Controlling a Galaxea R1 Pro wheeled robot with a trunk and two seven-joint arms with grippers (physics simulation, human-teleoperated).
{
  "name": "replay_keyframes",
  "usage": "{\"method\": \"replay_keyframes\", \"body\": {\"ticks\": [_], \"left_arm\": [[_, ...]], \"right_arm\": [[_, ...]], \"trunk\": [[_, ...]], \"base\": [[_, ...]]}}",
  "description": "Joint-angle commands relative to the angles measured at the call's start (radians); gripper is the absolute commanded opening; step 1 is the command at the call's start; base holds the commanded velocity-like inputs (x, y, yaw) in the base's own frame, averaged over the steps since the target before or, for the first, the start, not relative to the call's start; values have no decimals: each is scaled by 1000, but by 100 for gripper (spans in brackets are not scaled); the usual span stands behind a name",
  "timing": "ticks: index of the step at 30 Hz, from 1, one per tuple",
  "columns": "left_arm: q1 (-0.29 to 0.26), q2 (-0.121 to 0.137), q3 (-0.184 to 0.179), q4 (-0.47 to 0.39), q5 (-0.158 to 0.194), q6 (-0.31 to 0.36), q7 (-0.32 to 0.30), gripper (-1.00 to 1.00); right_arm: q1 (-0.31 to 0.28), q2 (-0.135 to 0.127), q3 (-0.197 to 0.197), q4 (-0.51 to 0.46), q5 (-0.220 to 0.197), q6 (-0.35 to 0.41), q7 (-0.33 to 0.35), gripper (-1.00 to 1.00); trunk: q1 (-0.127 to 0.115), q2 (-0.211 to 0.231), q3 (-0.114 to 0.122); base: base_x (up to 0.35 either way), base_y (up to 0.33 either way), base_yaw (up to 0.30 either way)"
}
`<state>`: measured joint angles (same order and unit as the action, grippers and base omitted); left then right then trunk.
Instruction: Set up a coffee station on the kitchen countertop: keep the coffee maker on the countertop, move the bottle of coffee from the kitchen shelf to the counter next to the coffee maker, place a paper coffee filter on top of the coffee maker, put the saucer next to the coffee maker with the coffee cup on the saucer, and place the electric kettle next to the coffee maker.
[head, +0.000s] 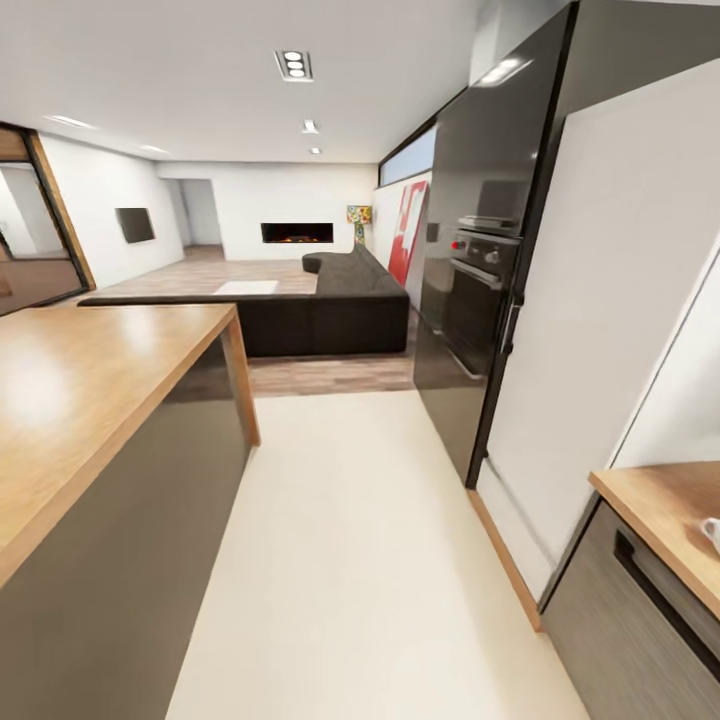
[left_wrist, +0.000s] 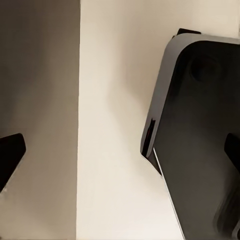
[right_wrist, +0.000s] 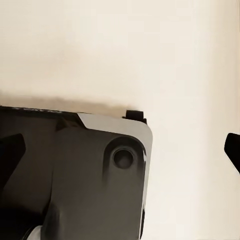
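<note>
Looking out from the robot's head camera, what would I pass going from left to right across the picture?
Wooden island counter → dark sofa → black wall oven → white tall cabinet door → wooden countertop corner.

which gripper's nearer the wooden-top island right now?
Left, likely. Left gripper hangs over floor beside the island's grey side; right gripper hangs over floor by the robot base.
</note>
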<state>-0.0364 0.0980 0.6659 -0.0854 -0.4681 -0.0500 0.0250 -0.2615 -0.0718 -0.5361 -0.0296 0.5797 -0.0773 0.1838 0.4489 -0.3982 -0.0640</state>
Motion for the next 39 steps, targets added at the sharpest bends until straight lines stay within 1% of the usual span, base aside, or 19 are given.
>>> {"method": "replay_keyframes", "body": {"ticks": [1, 19, 39], "left_arm": [[-1, 0, 8, 2, -10, -5, 3, 100], [-1, 0, 9, 1, -9, -5, 3, 100], [0, 2, 20, 1, -3, -4, 4, 100]], "right_arm": [[-1, 0, -9, 0, 8, -3, 3, 100], [-1, -3, -9, 0, 8, 0, 9, 100], [-1, -3, -9, 0, 8, 1, 8, 100]], "trunk": [[1, -2, -2], [1, -2, -2], [1, -2, -2]], "base": [[339, 48, -191], [323, 4, -257], [16, 0, -264]]}}
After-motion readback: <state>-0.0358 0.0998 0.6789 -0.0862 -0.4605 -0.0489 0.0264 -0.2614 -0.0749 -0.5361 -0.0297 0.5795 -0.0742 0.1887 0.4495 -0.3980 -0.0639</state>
